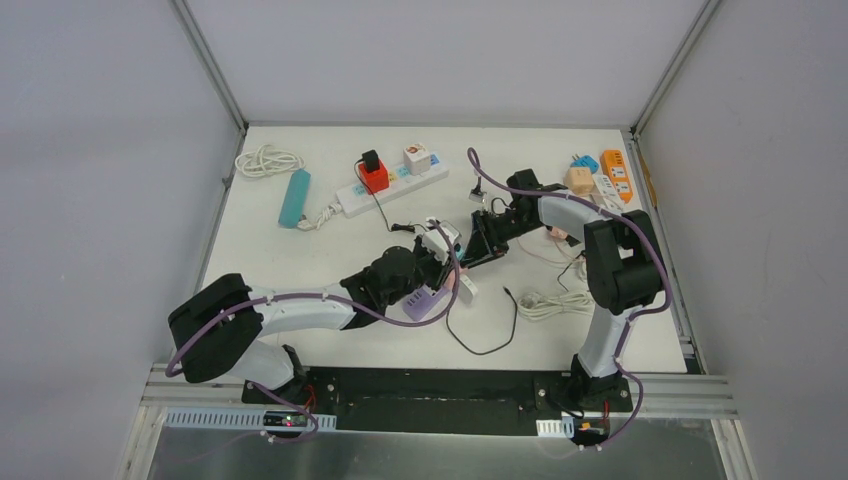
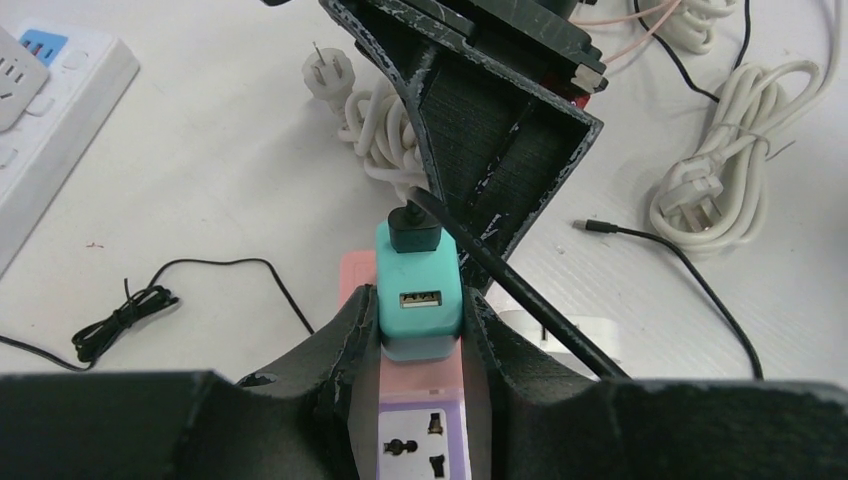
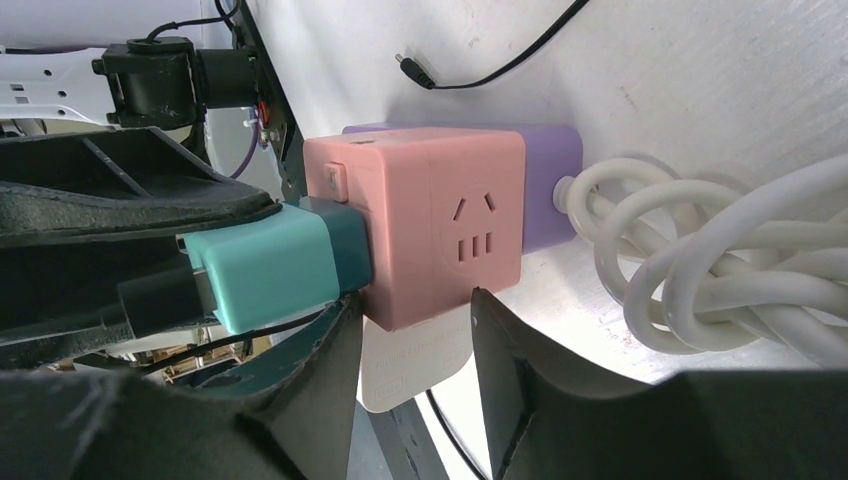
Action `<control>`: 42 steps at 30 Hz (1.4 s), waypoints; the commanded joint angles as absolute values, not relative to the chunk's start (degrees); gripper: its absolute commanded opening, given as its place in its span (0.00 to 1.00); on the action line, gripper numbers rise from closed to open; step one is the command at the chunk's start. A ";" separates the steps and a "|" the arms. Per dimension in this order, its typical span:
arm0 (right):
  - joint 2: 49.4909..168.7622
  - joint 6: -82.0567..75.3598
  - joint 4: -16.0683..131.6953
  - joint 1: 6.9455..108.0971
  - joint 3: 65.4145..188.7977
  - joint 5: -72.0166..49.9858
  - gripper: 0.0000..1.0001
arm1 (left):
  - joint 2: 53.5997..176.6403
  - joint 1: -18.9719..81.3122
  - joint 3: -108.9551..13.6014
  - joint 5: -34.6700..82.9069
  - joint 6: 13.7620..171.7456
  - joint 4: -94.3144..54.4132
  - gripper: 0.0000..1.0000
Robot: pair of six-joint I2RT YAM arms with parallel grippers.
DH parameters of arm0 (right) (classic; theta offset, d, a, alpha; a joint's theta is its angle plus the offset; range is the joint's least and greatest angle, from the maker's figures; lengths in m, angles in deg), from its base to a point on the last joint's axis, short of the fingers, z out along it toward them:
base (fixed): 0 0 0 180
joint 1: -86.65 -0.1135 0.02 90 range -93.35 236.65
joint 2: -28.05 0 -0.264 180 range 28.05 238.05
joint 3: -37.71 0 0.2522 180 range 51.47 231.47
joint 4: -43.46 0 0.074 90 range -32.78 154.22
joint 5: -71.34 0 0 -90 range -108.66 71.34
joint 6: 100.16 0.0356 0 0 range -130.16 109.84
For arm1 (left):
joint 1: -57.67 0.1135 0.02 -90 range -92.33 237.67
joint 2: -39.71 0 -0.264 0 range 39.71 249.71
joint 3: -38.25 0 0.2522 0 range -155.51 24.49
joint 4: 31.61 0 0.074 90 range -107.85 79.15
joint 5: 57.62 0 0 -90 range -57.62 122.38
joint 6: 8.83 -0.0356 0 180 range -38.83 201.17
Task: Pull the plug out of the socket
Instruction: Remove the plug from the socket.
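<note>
A teal plug [image 2: 420,290] with a black cable in its far end sits in the pink side of a pink-and-purple cube socket [image 2: 420,440]. My left gripper [image 2: 420,312] is shut on the plug, one finger on each flank near its base. In the right wrist view the plug [image 3: 265,265] sticks out of the socket's [image 3: 440,220] left face. My right gripper [image 3: 412,300] stands open, its tips at the cube's lower edge. From above, the socket [image 1: 428,302] lies mid-table between the left gripper [image 1: 440,262] and the right gripper [image 1: 478,245].
A white power strip [image 1: 390,183] with a red adapter lies at the back. Beside it are a teal bar [image 1: 293,198] and a white coiled cord [image 1: 268,160]. Another white cord coil [image 1: 555,300] and a black cable [image 1: 480,340] lie near the front. Small adapters and an orange strip [image 1: 617,172] sit back right.
</note>
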State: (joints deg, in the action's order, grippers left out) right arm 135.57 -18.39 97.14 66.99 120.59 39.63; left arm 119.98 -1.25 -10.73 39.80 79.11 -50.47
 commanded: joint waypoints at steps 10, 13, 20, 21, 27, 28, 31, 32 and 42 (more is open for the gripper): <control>138.37 -21.08 91.75 66.17 120.73 28.30 0.44 | 118.29 -1.42 -11.25 39.80 81.14 -46.58 0.00; 138.29 -21.11 91.76 66.17 120.72 28.11 0.44 | 119.27 -2.70 -11.77 41.66 78.32 -45.66 0.00; 138.52 -21.14 91.85 66.17 120.77 28.10 0.44 | 117.60 4.27 -7.55 34.10 99.91 -55.61 0.00; 138.60 -21.15 91.92 66.17 120.81 28.10 0.44 | 117.21 4.40 -7.51 33.65 99.75 -55.39 0.00; 138.78 -21.18 92.10 66.17 120.94 28.04 0.43 | 118.06 -1.66 -11.70 37.68 79.47 -45.38 0.00; 138.73 -21.17 92.19 66.19 120.97 28.02 0.43 | 118.73 -2.46 -12.39 38.34 77.47 -44.06 0.00; 138.82 -21.24 92.20 66.17 120.99 27.84 0.43 | 120.08 -3.75 -13.01 40.74 75.98 -43.24 0.00; 138.91 -21.26 92.20 66.17 120.99 27.79 0.43 | 120.12 -3.76 -12.77 41.70 78.03 -44.05 0.00; 139.49 -21.46 92.58 66.08 121.25 27.84 0.42 | 117.53 1.13 -11.58 35.11 92.71 -47.02 0.00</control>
